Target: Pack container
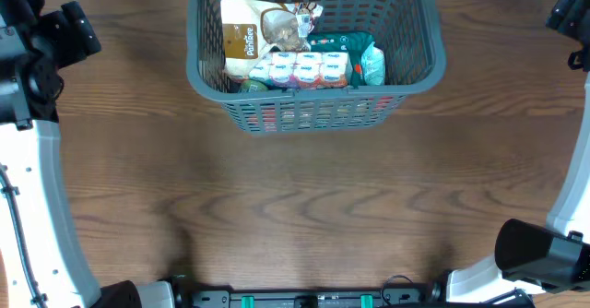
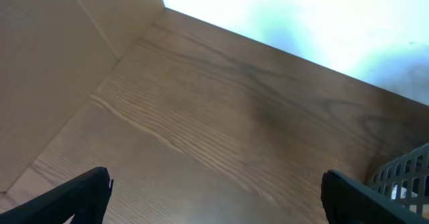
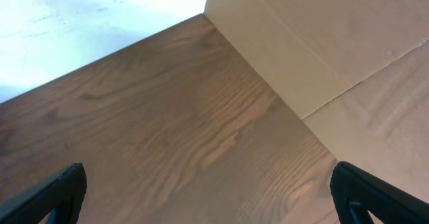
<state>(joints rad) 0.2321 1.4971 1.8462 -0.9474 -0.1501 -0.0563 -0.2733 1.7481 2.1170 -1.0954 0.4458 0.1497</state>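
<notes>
The container [image 1: 313, 96], a grey-blue slotted basket, stands at the back middle of the wooden table. Inside lie a white and brown pouch [image 1: 241, 39], a clear snack bag [image 1: 286, 29], a row of small white cups [image 1: 304, 68] and a green packet [image 1: 355, 45]. My left gripper [image 2: 216, 184] is open over bare wood, with a corner of the container [image 2: 405, 174] at its right. My right gripper [image 3: 211, 184] is open too, nothing between its fingers. Both arms hang back near the table's far corners, the left arm [image 1: 55, 41] and the right arm [image 1: 572, 17].
Beige panels [image 2: 60, 63] [image 3: 322, 36] stand along the table's left and right sides. The arm bases [image 1: 535, 253] and a black rail [image 1: 304, 299] sit at the front edge. Bare wood [image 1: 304, 197] stretches between the container and the front edge.
</notes>
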